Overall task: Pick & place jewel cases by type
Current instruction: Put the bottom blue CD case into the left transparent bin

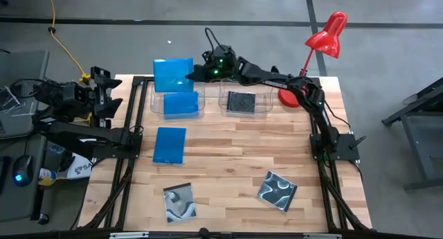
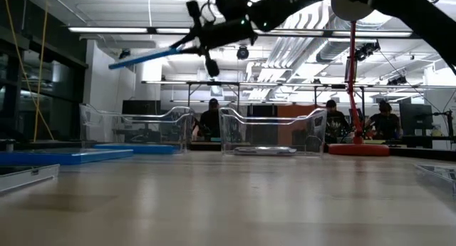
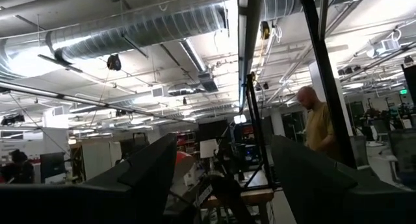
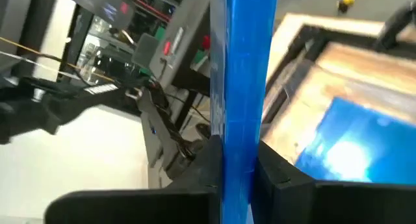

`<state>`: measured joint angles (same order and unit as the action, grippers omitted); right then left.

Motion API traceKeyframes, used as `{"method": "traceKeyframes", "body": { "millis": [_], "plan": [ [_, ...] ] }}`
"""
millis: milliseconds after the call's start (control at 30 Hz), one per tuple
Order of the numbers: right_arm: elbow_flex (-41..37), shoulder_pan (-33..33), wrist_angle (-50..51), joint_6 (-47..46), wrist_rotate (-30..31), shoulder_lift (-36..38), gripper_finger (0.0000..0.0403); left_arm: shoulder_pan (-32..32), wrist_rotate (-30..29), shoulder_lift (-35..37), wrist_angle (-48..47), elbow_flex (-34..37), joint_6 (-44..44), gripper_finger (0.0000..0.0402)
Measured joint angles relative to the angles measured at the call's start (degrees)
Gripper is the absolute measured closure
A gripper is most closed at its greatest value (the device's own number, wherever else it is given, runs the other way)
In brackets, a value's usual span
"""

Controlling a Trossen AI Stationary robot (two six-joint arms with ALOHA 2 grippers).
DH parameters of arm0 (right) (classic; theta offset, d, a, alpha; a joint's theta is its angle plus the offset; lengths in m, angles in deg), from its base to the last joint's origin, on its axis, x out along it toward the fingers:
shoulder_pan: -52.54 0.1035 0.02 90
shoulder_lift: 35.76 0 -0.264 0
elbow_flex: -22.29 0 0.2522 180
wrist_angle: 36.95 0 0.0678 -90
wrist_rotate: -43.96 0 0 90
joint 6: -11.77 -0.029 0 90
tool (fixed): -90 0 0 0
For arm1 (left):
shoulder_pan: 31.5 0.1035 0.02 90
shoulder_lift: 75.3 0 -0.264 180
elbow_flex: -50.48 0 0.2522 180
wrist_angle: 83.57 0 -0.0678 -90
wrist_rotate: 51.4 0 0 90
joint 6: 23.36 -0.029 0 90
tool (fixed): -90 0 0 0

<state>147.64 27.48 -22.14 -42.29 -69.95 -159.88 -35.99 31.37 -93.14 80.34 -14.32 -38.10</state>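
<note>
My right gripper is shut on a bright blue jewel case, which it holds high over the table's far edge, just beyond the left clear tub. That tub holds another blue case. A black case lies in the right tub. A third blue case lies flat on the table, and two swirl-covered cases lie near the front edge. My left gripper is open, raised off the table's left edge and pointing up into the room. My right gripper pinches the blue case by its edge nearest the arm between its two fingers. The fingers come about level from the table's right. The case is lifted clear, its broad face up, sloping slightly down away from the gripper.
A red desk lamp stands on its round base at the far right corner. Black frame rails run along the table's left and right sides. Bare wood lies between the tubs and the front cases. People sit at desks in the room beyond.
</note>
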Motion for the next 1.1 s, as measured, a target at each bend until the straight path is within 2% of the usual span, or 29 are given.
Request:
{"method": "traceKeyframes", "body": {
  "millis": [233, 400, 1100],
  "plan": [
    [0.0, 0.2, 0.01, -2.52, -1.68, -3.56, 0.0383, 0.0, 0.02, 0.0, -1.33, 0.0, 0.37, 0.0154],
    [0.01, 0.22, 1.79, -3.75, 0.11, -4.17, 0.0382, 0.0, 0.02, 0.0, -1.93, 0.0, 0.37, 0.0154],
    [0.09, 0.86, 6.97, 1.54, 3.48, -4.15, 0.0384, 0.0, 0.16, 0.0, -3.89, 0.0, 2.12, 0.0154]
  ]
}}
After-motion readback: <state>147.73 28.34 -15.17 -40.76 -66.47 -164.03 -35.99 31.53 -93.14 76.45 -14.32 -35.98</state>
